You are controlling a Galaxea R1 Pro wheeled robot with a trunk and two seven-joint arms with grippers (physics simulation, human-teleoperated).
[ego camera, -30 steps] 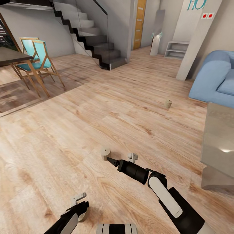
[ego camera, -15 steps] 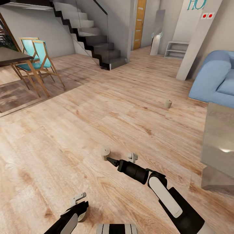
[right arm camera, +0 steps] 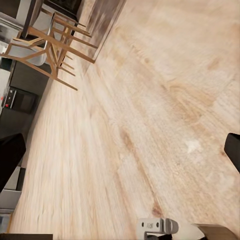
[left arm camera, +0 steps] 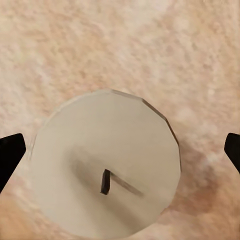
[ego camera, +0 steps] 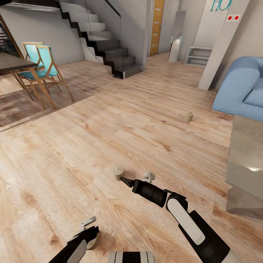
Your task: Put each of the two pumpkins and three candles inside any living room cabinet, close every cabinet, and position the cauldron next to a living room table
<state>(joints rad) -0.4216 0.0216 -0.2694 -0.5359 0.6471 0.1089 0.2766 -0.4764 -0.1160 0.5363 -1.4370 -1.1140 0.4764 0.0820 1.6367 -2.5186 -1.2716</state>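
Far left: dining table (ego camera: 12,63) with two teal chairs (ego camera: 43,60), staircase (ego camera: 102,40) beyond.

Low left, your left gripper (ego camera: 88,229) hangs over a candle (ego camera: 93,241) on the wood floor (ego camera: 73,153). The left wrist view looks straight down on that candle (left arm camera: 105,167), wick dark at its centre. Dark fingertips (left arm camera: 10,152) sit at either edge of the view, jaws wide, candle between them but untouched.

Centre: a second candle (ego camera: 118,172) stands upright just ahead of your right gripper (ego camera: 137,179). Its jaws are spread wide, gripping nothing; the near finger points at the candle, close beside it.

Right: a third candle (ego camera: 188,117) stands well off, near the blue sofa (ego camera: 243,91). Grey coffee table (ego camera: 248,153) at the right edge.
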